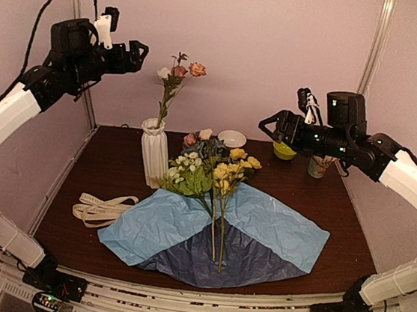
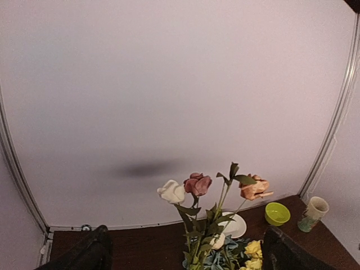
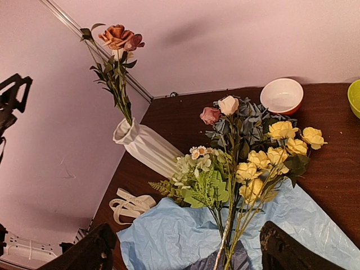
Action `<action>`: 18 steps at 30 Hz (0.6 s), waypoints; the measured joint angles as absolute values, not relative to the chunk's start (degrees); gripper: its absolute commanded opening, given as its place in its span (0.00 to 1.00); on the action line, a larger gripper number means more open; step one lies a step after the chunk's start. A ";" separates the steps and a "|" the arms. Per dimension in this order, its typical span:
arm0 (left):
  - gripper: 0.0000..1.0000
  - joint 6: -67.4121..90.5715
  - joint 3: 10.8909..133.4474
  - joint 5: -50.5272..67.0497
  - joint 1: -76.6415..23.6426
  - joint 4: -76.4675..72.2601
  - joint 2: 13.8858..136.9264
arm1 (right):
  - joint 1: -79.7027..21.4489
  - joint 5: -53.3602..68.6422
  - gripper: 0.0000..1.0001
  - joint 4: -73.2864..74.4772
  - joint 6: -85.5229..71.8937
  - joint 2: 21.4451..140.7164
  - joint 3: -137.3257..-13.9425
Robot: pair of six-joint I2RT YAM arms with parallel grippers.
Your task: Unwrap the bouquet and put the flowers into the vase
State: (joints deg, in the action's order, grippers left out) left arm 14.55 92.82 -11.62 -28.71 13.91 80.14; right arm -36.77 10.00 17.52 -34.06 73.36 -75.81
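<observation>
left arm (image 1: pixel 5 118): raised high, jaws open | right arm (image 1: pixel 409 179): raised, jaws open

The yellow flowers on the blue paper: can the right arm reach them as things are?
Probably yes: the right gripper hangs open in the air, and nothing stands between it and the yellow flowers.

No readable text, labels or numbers
</observation>
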 measured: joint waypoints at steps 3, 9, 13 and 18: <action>0.88 19.57 93.65 -8.34 -28.80 18.63 75.22 | -36.77 8.75 0.86 18.20 -34.06 75.00 -75.90; 0.83 28.29 85.49 -2.70 -34.28 25.15 66.78 | -37.10 7.07 0.80 23.66 -34.79 81.87 -76.90; 0.82 33.71 75.90 -1.61 -40.58 29.19 65.80 | -38.70 6.66 0.73 27.73 -35.33 87.77 -76.86; 0.79 39.66 68.07 -1.43 -48.29 32.56 66.57 | -41.98 7.01 0.60 30.87 -36.21 97.34 -76.95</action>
State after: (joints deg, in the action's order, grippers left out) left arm 39.66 68.07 -1.43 -48.29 32.56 66.57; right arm -41.98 7.01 30.87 -36.21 97.34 -76.95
